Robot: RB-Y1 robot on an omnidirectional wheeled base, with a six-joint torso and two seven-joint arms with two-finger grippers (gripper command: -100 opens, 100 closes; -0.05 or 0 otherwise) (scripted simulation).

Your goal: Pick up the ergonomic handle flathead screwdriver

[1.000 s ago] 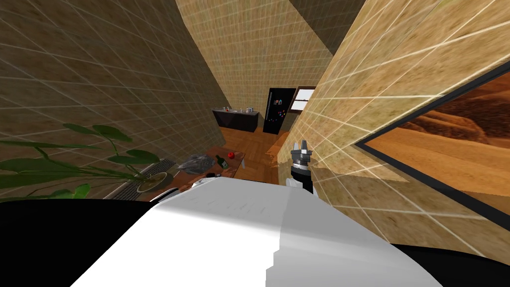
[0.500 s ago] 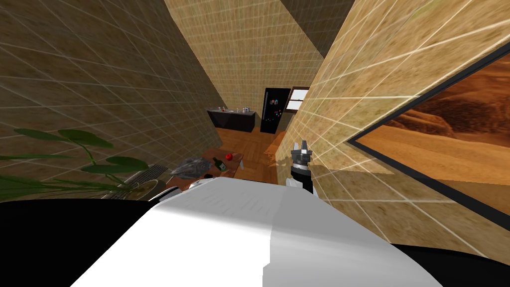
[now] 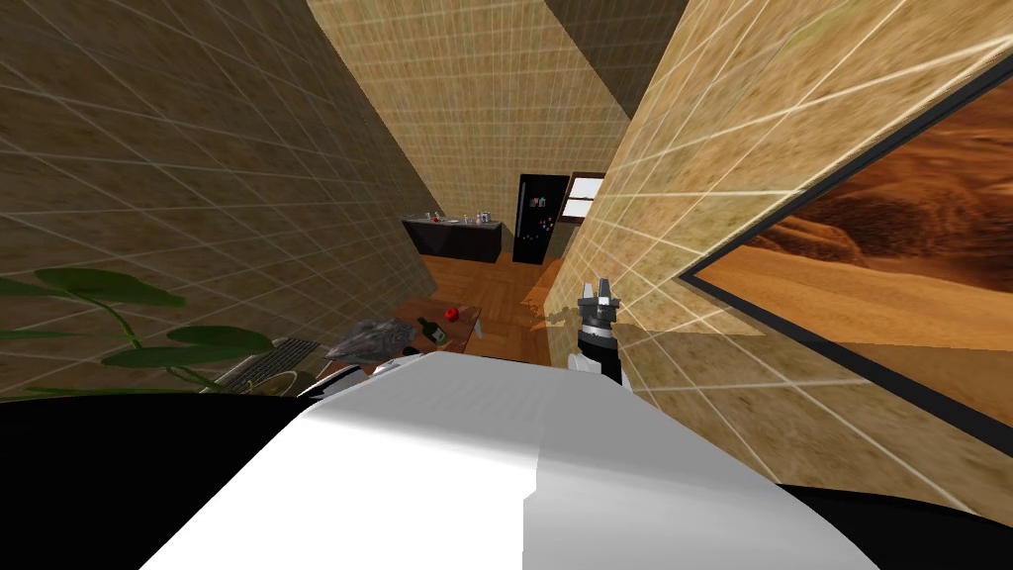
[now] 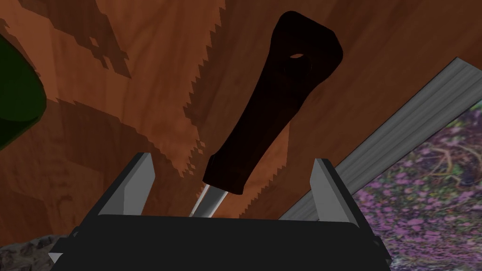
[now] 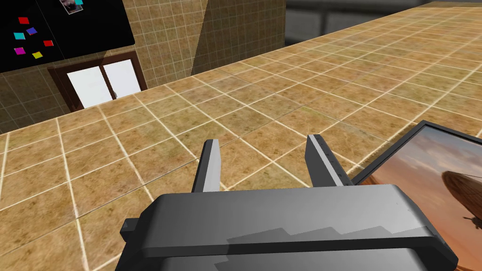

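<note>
The screwdriver (image 4: 273, 108) lies flat on the brown wooden table (image 4: 117, 141), directly in front of the left gripper (image 4: 233, 188).

Its handle is very dark, near black with a brown cast, and matt. The butt end is broad and rounded, with 1 small hole through it. From there the handle tapers through a long curved waist to a blunt collar. A flat, light grey metal shaft (image 4: 210, 203) leaves the collar and passes behind the gripper's dark body, so the blade tip is hidden.

The left gripper's 2 fingers (image 4: 141, 183) stand wide apart, 1 on each side of the collar end. Neither touches the handle and nothing is held. How high the gripper is above the table cannot be told.

Also on the table are a green bottle (image 4: 14, 103), off to the left of the handle's butt in the left wrist view, a red apple (image 3: 452, 315) and a crumpled grey object (image 3: 371, 338). Past the table's edge nearest the handle lies a grey-bordered panel (image 4: 423, 188) with a purple-flecked pattern.

The right gripper (image 3: 598, 294) is raised well to the right of the table, beside a tiled wall, its 2 fingers (image 5: 211, 164) parted and empty.
</note>
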